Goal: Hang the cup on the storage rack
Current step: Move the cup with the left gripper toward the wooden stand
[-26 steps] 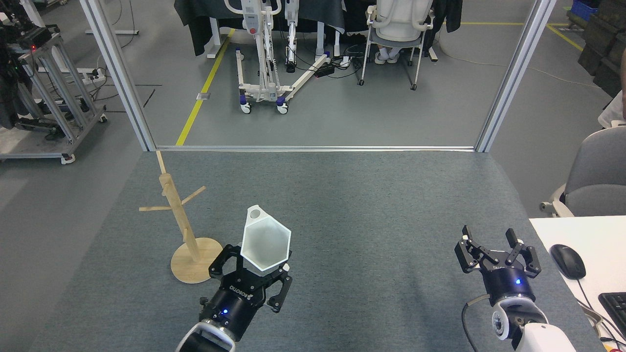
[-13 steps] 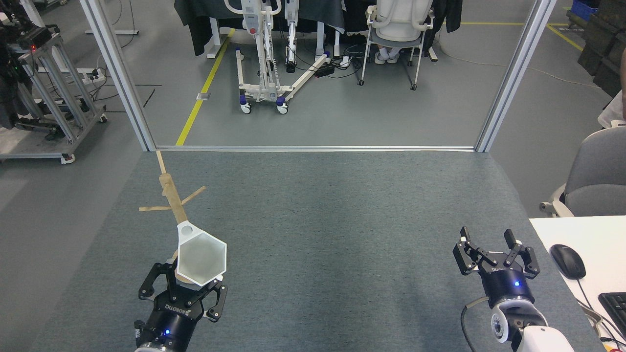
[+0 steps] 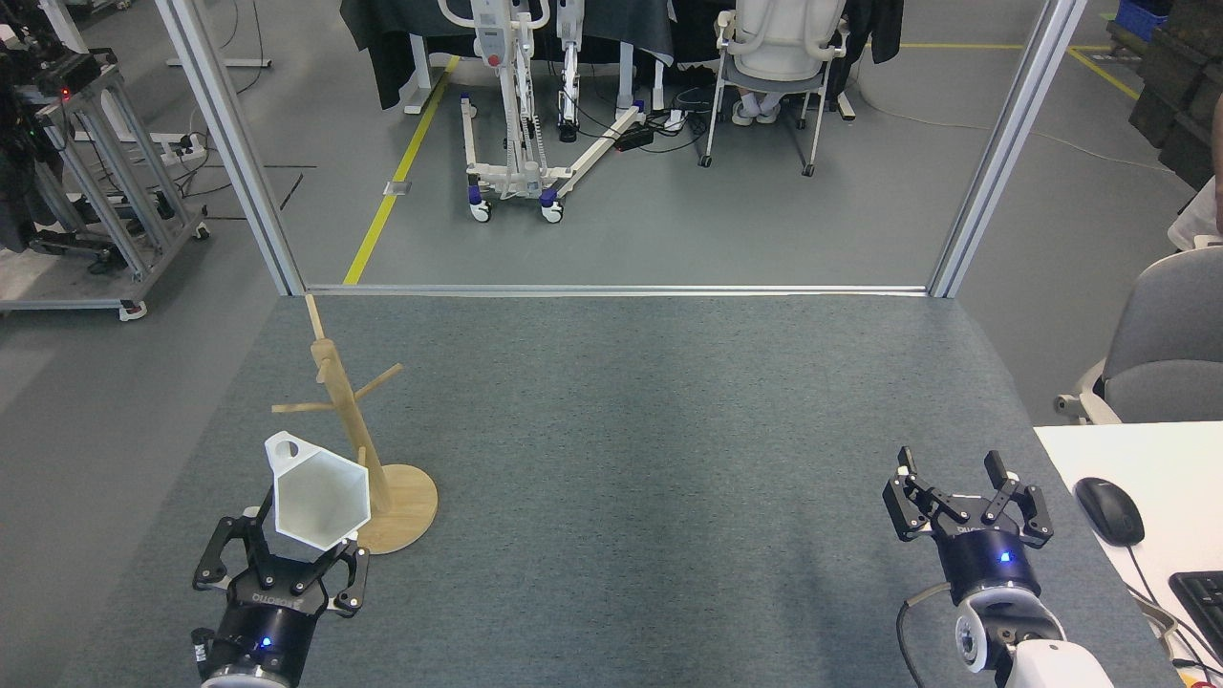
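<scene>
The white faceted cup (image 3: pixel 319 500) is upright in my left gripper (image 3: pixel 287 559), which is shut on its lower body; the hexagonal rim faces up and the small handle with its round hole points up-left. It is held just left of the wooden storage rack (image 3: pixel 355 432), overlapping the left part of the rack's round base (image 3: pixel 406 508). The rack's thin pegs stick out left and right higher on the pole, none of them carrying anything. My right gripper (image 3: pixel 967 477) is at the lower right, open, nothing between its fingers.
The grey carpeted table (image 3: pixel 669 430) ends at a metal-framed edge at the back. A white desk with a mouse (image 3: pixel 1108 510) and keyboard is at the lower right, and a grey chair (image 3: pixel 1166 344) at the right.
My left gripper has carried the cup leftward and toward me, from right of the rack's base, across its front, to its left side. The right gripper has barely moved.
</scene>
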You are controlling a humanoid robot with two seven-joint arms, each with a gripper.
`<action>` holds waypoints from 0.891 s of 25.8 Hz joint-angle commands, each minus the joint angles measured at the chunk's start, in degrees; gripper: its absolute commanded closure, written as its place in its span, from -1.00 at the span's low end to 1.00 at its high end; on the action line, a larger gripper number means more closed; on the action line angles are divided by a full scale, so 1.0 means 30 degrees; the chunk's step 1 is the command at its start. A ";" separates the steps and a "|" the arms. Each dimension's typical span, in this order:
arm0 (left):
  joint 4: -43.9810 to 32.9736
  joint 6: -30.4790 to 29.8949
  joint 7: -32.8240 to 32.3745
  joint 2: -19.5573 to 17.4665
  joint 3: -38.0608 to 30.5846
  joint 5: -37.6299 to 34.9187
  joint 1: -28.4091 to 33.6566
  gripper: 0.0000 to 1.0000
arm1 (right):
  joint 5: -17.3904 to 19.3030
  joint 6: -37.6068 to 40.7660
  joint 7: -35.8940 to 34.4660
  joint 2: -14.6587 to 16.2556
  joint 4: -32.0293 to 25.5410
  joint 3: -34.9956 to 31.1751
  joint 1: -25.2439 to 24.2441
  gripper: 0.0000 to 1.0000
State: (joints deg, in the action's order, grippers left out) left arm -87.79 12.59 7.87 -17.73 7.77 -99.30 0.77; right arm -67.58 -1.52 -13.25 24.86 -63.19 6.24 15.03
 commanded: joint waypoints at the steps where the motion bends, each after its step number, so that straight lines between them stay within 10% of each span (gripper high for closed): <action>1: 0.0728 -0.0123 0.0100 -0.0798 -0.0012 -0.0560 -0.0344 0.84 | -0.0089 -0.0049 0.0052 -0.0024 -0.0001 0.0000 0.0000 -0.97; 23: 0.2281 -0.0914 0.0129 -0.1443 0.0017 -0.1293 -0.1868 0.81 | -0.0382 -0.1660 0.0140 -0.1167 -0.0206 -0.0029 -0.0059 -0.97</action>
State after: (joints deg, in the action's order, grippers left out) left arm -81.82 9.86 8.29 -22.07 7.80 -103.15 -4.19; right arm -68.69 -4.85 -12.75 21.82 -63.61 6.03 14.93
